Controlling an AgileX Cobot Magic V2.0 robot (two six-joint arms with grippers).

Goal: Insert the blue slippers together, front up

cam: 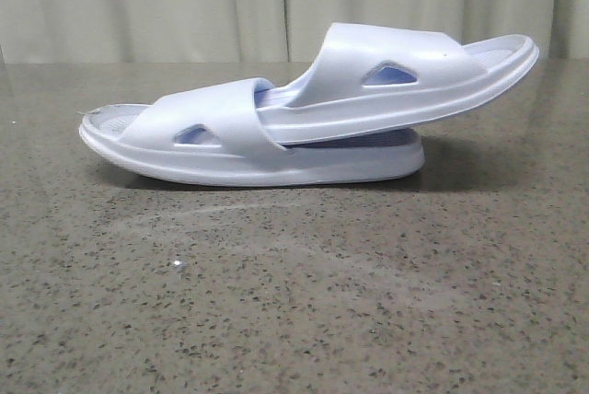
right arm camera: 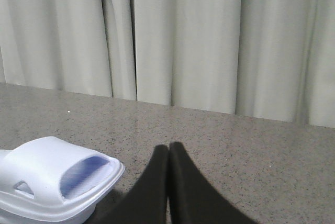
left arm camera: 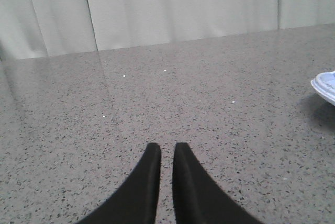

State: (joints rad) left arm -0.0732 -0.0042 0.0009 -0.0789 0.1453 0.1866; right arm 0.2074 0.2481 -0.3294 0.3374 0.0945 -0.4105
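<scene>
While both hands sit clear, blue slippers (cam: 304, 109) lie nested mid-tabletop (cam: 294, 302), upper one tilted through lower strap; left hand (left arm camera: 167, 148) narrow, right hand (right arm camera: 168, 146) closed, empty.

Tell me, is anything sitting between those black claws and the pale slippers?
Nothing visible. Only bare speckled table lies between the left gripper and the slippers seen at that view's edge, and the right gripper sits just beside them with open tabletop between.

Toward the worktop's (cam: 294, 302) back edge, one slipper (cam: 230, 150) lies flat, the other slipper (cam: 405, 76) pushed under its strap from the right, tilting upward to the right.
</scene>
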